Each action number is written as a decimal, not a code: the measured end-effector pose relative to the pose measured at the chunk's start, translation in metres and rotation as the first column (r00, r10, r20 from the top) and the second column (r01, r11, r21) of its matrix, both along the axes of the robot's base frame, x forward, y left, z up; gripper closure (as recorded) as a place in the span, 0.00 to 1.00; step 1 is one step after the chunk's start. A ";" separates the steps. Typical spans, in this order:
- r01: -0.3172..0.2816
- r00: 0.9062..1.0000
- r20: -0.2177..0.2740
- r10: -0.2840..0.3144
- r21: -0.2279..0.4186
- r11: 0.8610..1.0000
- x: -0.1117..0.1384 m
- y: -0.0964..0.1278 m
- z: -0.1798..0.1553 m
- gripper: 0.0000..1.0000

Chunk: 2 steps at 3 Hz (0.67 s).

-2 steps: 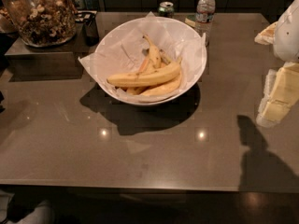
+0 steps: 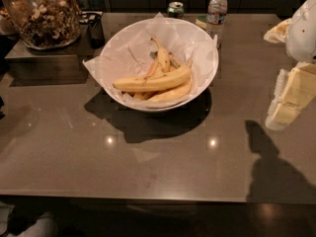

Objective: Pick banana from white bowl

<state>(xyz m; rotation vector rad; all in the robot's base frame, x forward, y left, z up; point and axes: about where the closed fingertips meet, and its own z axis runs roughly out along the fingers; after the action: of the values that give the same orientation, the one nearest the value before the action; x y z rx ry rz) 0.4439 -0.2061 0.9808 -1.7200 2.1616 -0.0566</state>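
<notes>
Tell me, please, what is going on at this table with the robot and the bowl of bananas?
The robot is about to pick a banana, but it has not reached it yet. Its claw hangs at the right edge of the view, above the table and well apart from the white bowl. The longest banana lies across the paper-lined bowl on top of the others, untouched. A jar of nuts, a can and a water bottle stand behind.
</notes>
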 end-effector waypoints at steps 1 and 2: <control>-0.107 0.994 0.039 0.103 0.101 0.989 0.019 0.032 0.005 0.00; -0.210 0.977 0.068 0.200 0.197 0.958 0.039 0.071 0.009 0.00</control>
<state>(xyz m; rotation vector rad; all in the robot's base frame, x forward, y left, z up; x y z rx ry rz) 0.4833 -0.1350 0.9901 -1.7924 1.8718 0.1708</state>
